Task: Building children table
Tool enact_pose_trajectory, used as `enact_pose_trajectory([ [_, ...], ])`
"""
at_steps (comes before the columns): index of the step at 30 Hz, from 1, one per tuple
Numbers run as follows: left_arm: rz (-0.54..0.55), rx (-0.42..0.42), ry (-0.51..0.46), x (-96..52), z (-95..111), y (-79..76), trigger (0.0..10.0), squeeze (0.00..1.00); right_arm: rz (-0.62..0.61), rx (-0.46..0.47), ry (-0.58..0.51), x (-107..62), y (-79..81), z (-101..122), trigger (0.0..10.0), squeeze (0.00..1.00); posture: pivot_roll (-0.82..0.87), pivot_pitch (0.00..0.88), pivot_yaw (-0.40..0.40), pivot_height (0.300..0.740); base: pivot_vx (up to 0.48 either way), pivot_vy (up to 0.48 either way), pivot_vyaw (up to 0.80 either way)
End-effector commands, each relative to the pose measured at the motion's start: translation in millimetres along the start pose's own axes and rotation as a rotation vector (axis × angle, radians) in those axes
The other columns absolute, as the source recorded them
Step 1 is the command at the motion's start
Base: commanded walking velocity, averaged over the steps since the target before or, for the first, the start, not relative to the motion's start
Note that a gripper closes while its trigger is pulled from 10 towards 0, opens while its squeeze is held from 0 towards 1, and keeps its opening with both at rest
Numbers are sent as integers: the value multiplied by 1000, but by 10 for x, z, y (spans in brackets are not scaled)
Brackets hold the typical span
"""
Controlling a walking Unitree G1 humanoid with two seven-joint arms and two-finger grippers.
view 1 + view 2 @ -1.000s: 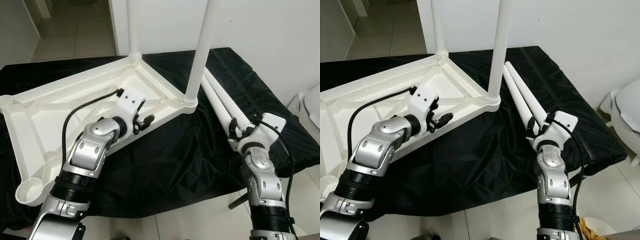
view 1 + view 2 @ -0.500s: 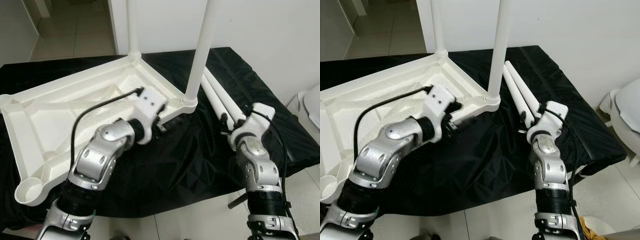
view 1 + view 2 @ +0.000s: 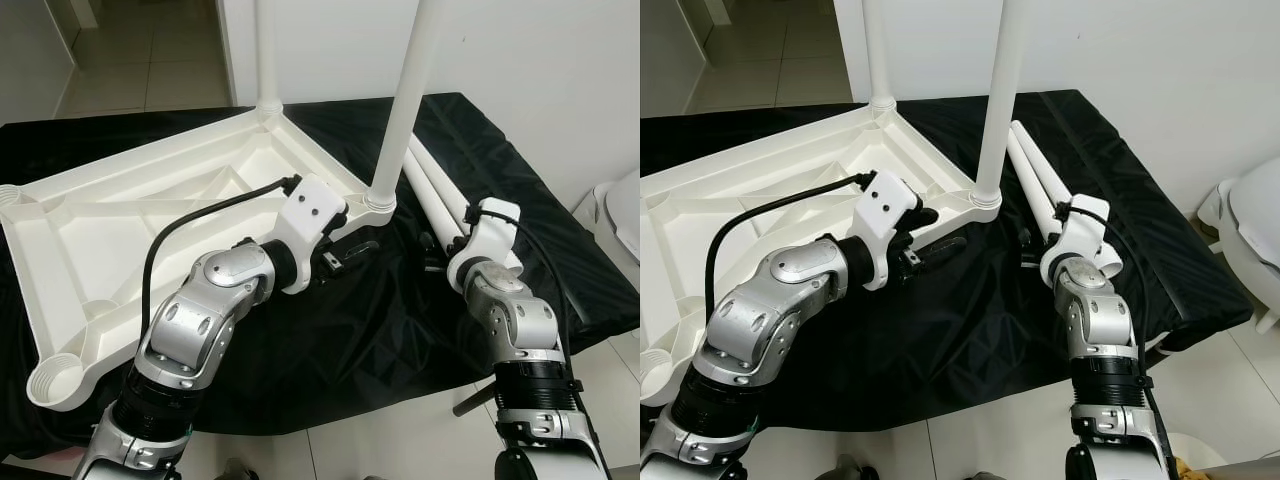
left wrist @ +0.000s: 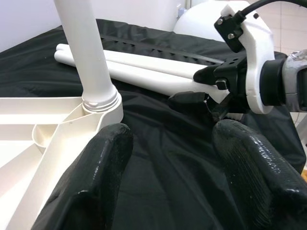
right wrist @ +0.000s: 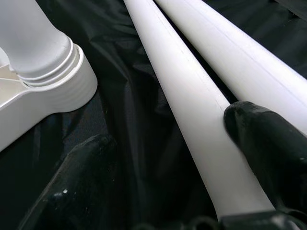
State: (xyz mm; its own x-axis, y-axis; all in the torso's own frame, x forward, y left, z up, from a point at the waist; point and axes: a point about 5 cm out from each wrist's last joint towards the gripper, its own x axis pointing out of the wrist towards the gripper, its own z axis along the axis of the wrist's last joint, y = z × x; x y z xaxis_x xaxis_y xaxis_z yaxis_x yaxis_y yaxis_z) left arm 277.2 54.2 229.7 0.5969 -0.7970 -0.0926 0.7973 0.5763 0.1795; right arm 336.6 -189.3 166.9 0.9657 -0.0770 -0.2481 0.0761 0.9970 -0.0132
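The white plastic table top (image 3: pixel 150 215) lies upside down on a black cloth. Two white legs stand in its corner sockets, one at the far corner (image 3: pixel 264 50) and one at the right corner (image 3: pixel 404 110). Two loose legs (image 3: pixel 442 192) lie side by side on the cloth to the right. My left gripper (image 4: pixel 168 158) hovers open over the cloth just beside the right corner socket (image 4: pixel 100 106), holding nothing. My right gripper (image 5: pixel 168 127) is open and straddles the nearer loose leg (image 5: pixel 182 91) at its near end; one finger (image 5: pixel 266 143) sits between the two legs.
Empty leg sockets show at the table top's near left corner (image 3: pixel 55 380) and left corner (image 3: pixel 10 197). A white rounded object (image 3: pixel 622 212) stands past the cloth's right edge. A white wall rises behind, and tiled floor lies in front.
My left arm swung right, from over the table top's rim to the cloth beside the corner socket. My right gripper turned and moved in over the near loose leg.
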Motion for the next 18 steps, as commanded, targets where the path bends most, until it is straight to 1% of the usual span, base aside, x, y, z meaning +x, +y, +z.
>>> enact_pose_trajectory([
  [1, 25, -7, -1, -10, 4, -12, 10000, 0, 4, 9, 43, 10, 4, -71, 10000, 0, -53, 85, -27, 740, 0, 0, 0],
  [2, 24, -5, -5, -15, 17, -17, 10000, 0, 6, 21, 70, 12, 11, -94, 10000, 0, -54, 85, -27, 740, 0, 0, 0],
  [3, 24, -5, -5, -15, 17, -17, 10000, 0, 6, 21, 70, 12, 11, -94, 10000, 0, -54, 85, -27, 740, 0, 0, 0],
  [6, 26, -5, -6, -25, 28, -10, 10000, 0, 2, 23, 115, 30, 3, -126, 10000, 0, -55, 86, -27, 740, 0, 0, 0],
  [12, 33, -7, -6, -33, 35, 6, 10000, 0, 12, 39, 140, 45, -11, -120, 10000, 0, -56, 86, -26, 740, 0, 0, 0],
  [13, 37, -7, -5, -36, 37, 12, 10000, 0, -12, 53, 142, 66, -52, -95, 10000, 0, -57, 87, -25, 740, 0, 0, 0],
  [15, 37, -7, -5, -36, 37, 12, 10000, 0, -12, 53, 142, 66, -52, -95, 10000, 0, -57, 87, -25, 740, 0, 0, 0],
  [16, 40, -7, -5, -37, 38, 12, 10000, 0, -50, 67, 139, 90, -108, -73, 10000, 0, -57, 88, -24, 740, 0, 0, 0],
  [18, 43, -9, -6, -40, 47, 12, 10000, 0, -99, 96, 173, 124, -190, -78, 10000, 0, -56, 89, -24, 740, 0, 0, 0],
])
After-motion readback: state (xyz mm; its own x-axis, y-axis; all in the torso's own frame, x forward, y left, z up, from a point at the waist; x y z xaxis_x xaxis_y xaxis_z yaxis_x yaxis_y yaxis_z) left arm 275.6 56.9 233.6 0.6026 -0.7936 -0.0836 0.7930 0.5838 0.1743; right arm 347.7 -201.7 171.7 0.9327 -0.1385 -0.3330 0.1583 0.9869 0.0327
